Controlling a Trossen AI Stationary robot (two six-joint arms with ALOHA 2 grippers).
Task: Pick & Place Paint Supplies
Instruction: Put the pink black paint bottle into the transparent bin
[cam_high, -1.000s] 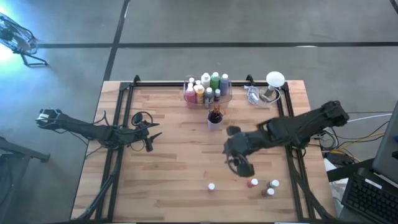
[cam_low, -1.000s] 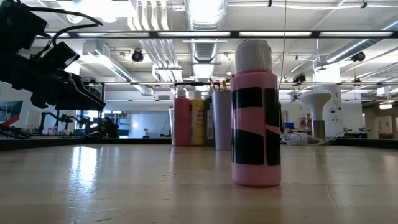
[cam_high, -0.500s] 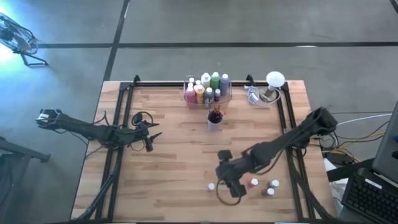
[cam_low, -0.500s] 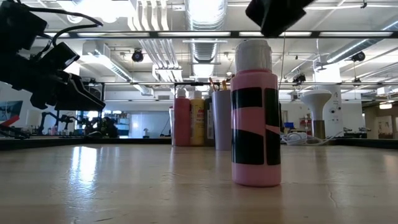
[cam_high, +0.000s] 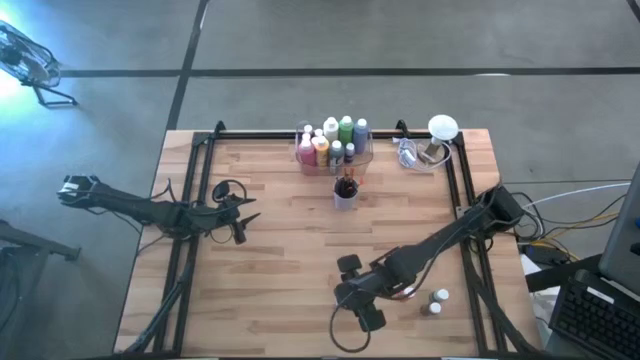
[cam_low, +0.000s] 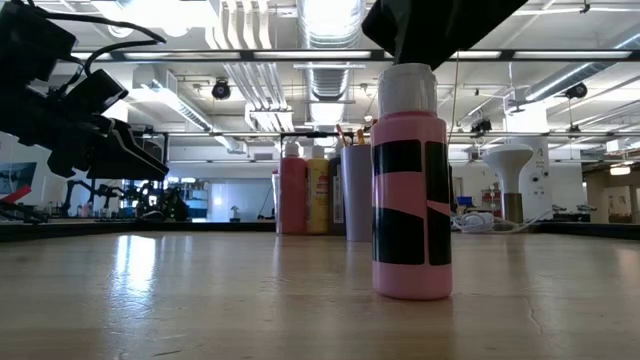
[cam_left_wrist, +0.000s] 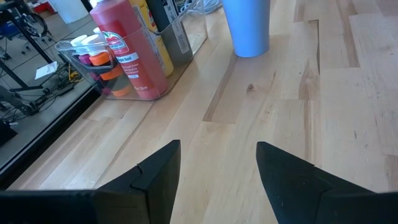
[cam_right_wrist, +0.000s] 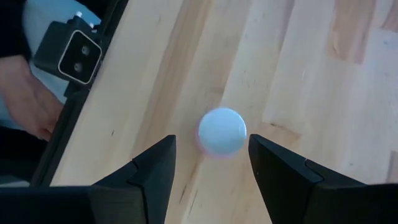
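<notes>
Stowed: most bottles were seen in the clear bin (cam_high: 334, 148) at 12 o'clock.
Left: pink bottle (cam_low: 411, 183) and three others (cam_high: 436, 302) at 5 o'clock.
Right gripper (cam_right_wrist: 211, 163): fingers spread above the pink bottle's cap (cam_right_wrist: 222, 130), nothing held.
Left gripper (cam_left_wrist: 217, 171): parked open at 9 o'clock.

The table (cam_high: 270, 270) is pale, smooth butcher-block wood with a light sheen, the pink bottle (cam_low: 411, 210) glossy plastic, and the storage bin (cam_left_wrist: 155, 68) clear plastic.
</notes>
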